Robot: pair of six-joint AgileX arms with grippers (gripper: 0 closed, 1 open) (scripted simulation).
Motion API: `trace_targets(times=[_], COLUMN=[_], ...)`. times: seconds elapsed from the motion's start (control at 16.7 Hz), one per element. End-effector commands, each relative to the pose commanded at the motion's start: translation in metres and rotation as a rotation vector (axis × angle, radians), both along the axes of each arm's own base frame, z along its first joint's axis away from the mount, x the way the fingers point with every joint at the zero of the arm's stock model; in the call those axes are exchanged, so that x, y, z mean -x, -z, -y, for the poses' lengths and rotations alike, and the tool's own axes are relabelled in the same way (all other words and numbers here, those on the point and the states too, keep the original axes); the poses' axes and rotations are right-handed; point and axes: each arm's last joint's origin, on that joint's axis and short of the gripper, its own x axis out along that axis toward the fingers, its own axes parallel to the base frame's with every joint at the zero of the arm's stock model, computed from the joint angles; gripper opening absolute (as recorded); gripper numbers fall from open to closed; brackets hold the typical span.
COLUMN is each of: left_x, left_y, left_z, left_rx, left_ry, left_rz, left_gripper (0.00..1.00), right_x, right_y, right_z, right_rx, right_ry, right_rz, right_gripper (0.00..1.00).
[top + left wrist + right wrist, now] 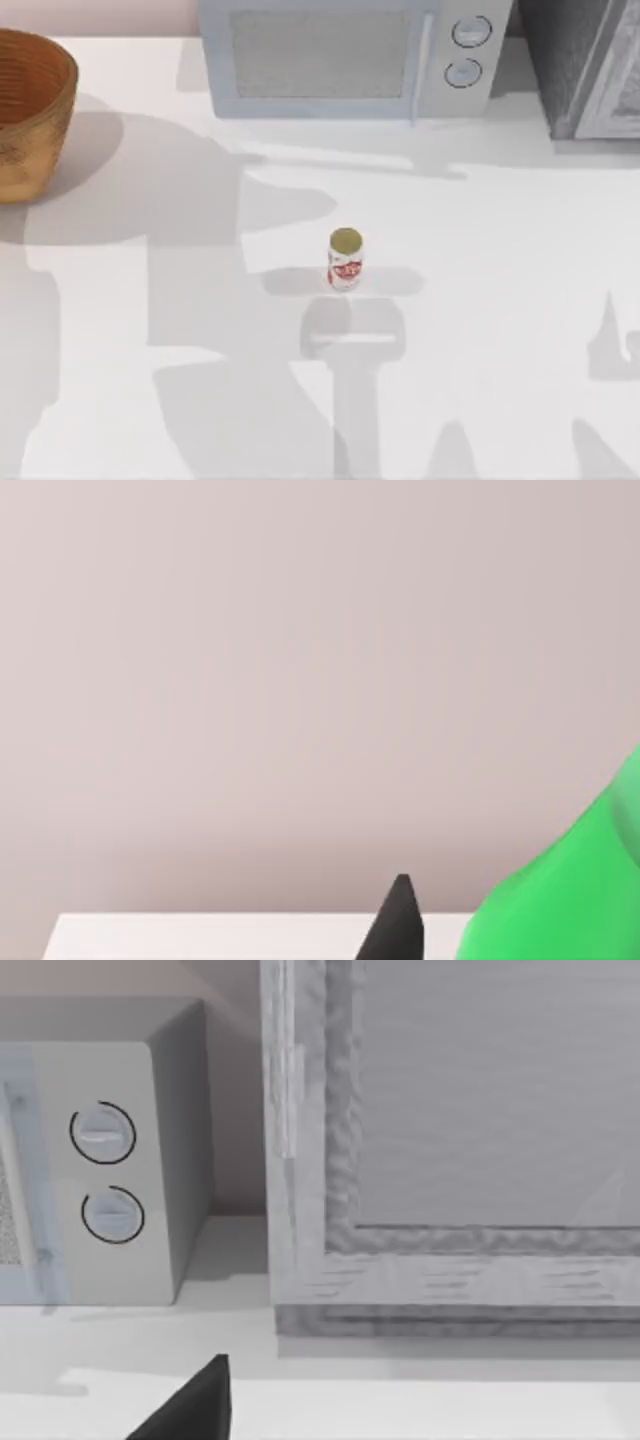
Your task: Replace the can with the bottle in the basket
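Observation:
The can (345,258), red and white with an olive-gold top, stands upright on the white table near the middle. The wicker basket (30,120) sits at the far left, cut by the frame edge; what shows of its inside holds nothing. In the left wrist view a bright green bottle (565,890) looms close beside a black finger (398,925) of my left gripper, which is raised and faces the back wall. One black finger (200,1405) of my right gripper points toward the microwave and cabinet.
A white microwave (345,55) stands along the back edge, with a grey cabinet (585,65) to its right. Arm shadows fall across the table around the can. Open tabletop lies between the can and the basket.

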Motion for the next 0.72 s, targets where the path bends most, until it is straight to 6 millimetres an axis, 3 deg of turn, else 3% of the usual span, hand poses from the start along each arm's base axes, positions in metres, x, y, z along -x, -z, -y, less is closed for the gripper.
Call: trace_targets(times=[0.36,0.72], left_x=[0.0,0.0], left_y=[0.0,0.0], left_z=[0.0,0.0], left_rx=[0.0,0.0], left_ry=[0.0,0.0], left_rz=[0.0,0.0], left_gripper=[0.98,1.0], right_x=[0.0,0.0], right_y=[0.0,0.0], right_z=[0.0,0.0], right_rx=[0.0,0.0], right_ry=[0.0,0.0], right_rz=[0.0,0.0], right_gripper=[1.0,1.0])
